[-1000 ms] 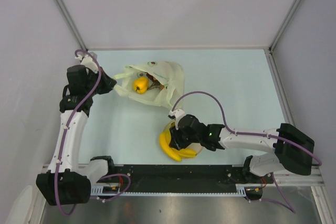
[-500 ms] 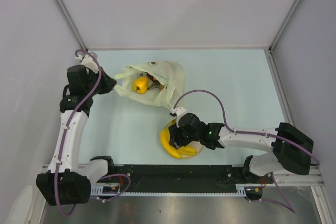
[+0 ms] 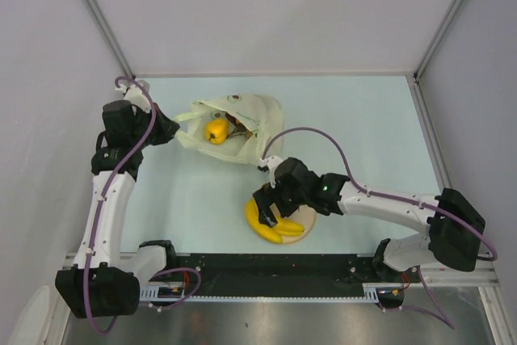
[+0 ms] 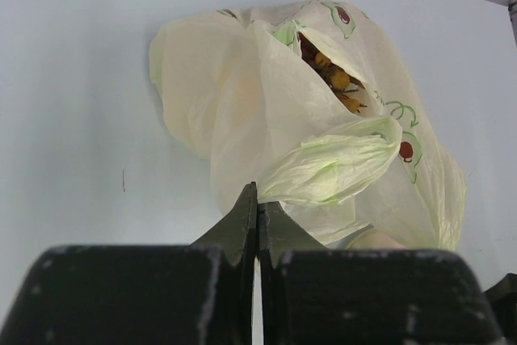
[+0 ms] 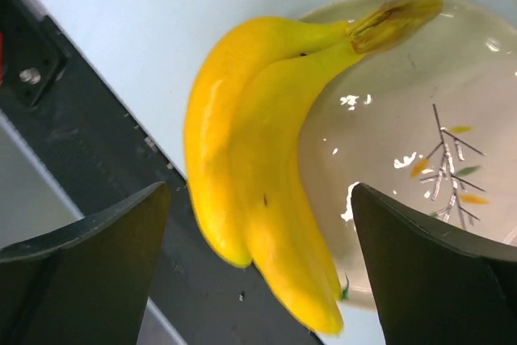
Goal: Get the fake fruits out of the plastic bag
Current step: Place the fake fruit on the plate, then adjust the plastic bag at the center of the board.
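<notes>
The pale yellow-green plastic bag [image 3: 242,123] lies at the back left, its mouth open. Inside it show a yellow pepper-like fruit [image 3: 216,130] and darker fruits [image 4: 335,82]. My left gripper [image 3: 173,128] is shut on a fold of the bag [image 4: 323,167] at its left edge, its tips [image 4: 258,199] pinching the plastic. The yellow banana bunch [image 3: 265,228] lies on the left rim of the cream plate [image 3: 303,228]. My right gripper [image 3: 266,206] hovers just above it, open, its fingers [image 5: 105,248] wide on either side of the bananas [image 5: 258,167] without touching them.
The plate [image 5: 420,111] has a small twig pattern and sits close to the table's near edge, next to the black rail [image 3: 242,268]. Grey walls close in the left, back and right sides.
My right gripper has opened wide and let go of the banana bunch, which now rests on the plate; the gripper has lifted slightly. The left arm and the bag have not moved.
</notes>
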{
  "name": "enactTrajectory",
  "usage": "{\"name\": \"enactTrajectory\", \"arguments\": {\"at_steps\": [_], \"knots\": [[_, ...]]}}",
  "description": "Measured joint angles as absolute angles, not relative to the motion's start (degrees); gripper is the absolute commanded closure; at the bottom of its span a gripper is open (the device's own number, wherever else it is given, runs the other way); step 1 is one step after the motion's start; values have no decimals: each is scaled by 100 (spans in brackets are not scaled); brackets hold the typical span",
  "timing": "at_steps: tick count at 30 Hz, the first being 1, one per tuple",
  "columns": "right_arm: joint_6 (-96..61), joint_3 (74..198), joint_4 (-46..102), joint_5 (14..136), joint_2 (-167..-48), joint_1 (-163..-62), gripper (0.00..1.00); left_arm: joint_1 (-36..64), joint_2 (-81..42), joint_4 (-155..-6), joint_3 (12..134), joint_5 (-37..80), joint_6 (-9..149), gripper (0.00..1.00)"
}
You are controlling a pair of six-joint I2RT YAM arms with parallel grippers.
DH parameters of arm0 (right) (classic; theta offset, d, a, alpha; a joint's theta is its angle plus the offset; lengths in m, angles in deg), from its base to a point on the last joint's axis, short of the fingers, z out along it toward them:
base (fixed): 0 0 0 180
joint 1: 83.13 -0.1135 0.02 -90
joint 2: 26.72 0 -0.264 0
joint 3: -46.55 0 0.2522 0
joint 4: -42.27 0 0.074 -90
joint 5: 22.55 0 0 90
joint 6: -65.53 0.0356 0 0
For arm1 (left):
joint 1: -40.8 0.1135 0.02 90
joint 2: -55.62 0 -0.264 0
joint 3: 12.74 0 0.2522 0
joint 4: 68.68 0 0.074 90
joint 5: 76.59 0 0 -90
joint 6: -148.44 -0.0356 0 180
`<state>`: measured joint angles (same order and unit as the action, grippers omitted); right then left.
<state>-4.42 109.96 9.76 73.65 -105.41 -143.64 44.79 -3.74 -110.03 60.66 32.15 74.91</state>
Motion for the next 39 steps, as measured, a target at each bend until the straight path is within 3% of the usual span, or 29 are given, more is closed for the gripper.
{"name": "enactTrajectory", "arguments": {"at_steps": [4, 8, 10, 14, 19, 21, 25, 30, 39], "knots": [[-1039, 11755, 257, 7802, -10268, -14120, 3, 4479, -323, -11030, 6136, 3233, 7471, 100], [-1692, 12391, 131, 8089, -9907, -13811, 26, 4477, -245, -11043, 6296, 3344, 7445, 100], [-1913, 12688, 229, 8139, -9949, -13715, 30, 4479, -181, -11041, 6331, 3456, 7445, 100], [-2175, 13405, 782, 8097, -10734, -13650, 39, 4477, -65, -11036, 6339, 3875, 7445, 100], [-1893, 14533, 1296, 7949, -12622, -13350, 48, 4468, 61, -11043, 6339, 4234, 7438, 100], [-1716, 14965, 1427, 7844, -13265, -13147, 48, 4468, 140, -11047, 6339, 4258, 7425, 100], [-1642, 15560, 1562, 7433, -14215, -12808, 35, 4468, 260, -11047, 6339, 4328, 7346, 100], [-1924, 16251, 1873, 6290, -15153, -12502, 26, 4411, 105, -11021, 6396, 4505, 7331, 100], [-2934, 16707, 2876, 4709, -15448, -11250, 16, 3242, -1724, -10859, 8256, 4555, 6876, 100]]}}
